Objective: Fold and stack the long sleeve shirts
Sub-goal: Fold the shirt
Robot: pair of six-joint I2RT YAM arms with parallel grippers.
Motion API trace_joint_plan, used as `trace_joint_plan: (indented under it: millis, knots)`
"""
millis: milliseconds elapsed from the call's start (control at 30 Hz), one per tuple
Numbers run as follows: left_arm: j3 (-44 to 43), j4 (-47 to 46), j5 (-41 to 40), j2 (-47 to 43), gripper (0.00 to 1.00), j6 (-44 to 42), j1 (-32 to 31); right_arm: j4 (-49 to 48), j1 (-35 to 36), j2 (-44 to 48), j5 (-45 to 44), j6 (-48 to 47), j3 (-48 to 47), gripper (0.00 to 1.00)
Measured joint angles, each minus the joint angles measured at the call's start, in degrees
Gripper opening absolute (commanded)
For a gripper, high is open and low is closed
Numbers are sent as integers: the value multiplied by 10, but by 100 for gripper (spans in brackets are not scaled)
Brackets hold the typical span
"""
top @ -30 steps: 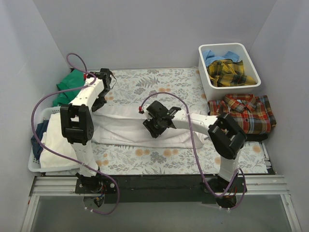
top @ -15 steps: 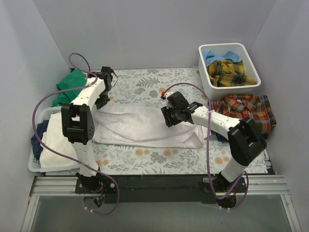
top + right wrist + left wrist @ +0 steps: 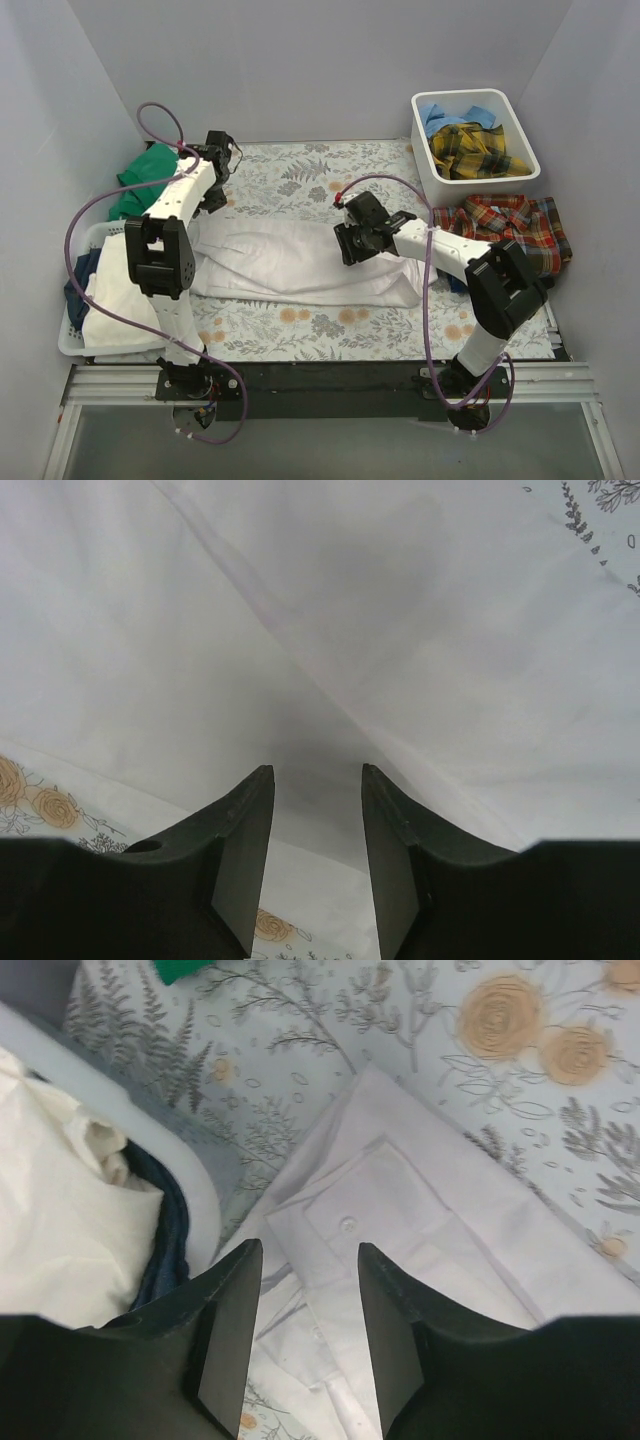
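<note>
White cloth fills the basket (image 3: 68, 345) at the near left, with something navy tucked along its side and a green garment (image 3: 150, 165) bunched beyond it.

Just right of that, the left gripper (image 3: 307, 1250) hangs over the left end of the large white shirt (image 3: 290, 262). Its jaws stand apart with nothing between them, and a buttoned cuff or placket lies right below.

That shirt lies in a long band across the middle of the floral table cover (image 3: 300, 170), narrowed but not yet squared into a packet. So I judge the folding of this one to be the step in hand.

Over its right half is the right gripper (image 3: 315, 770), fingers parted and empty above smooth white cloth. Whether the tips brush the fabric I cannot tell from so close.

Further right a red plaid shirt (image 3: 515, 232) lies folded at the table's right edge. At the far right a white bin (image 3: 425, 165) holds the yellow plaid shirt (image 3: 475, 150) and the light blue shirt (image 3: 440, 112), both crumpled.

Next, I'd guess each gripper needs to pinch an end of the band. One end would then be carried over the other, kept low so the layers don't slide. Thin cloth like this may slip from a shallow pinch.
</note>
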State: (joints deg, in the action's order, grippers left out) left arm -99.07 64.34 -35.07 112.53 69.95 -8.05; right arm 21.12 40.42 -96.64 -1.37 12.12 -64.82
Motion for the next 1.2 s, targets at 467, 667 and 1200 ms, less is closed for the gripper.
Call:
trace_joint_plan:
  millis: [467,667,1200]
  knots:
    - [134,-156,258,-95,46,-45,-196,52,-90,108,-24,38,92,47]
    - [136,-178,311,-80,46,-30,-246,58,-93,133,-17,37,122,43]
    - [228,-209,342,-79,45,-21,-257,70,-154,162,-12,83,214,36]
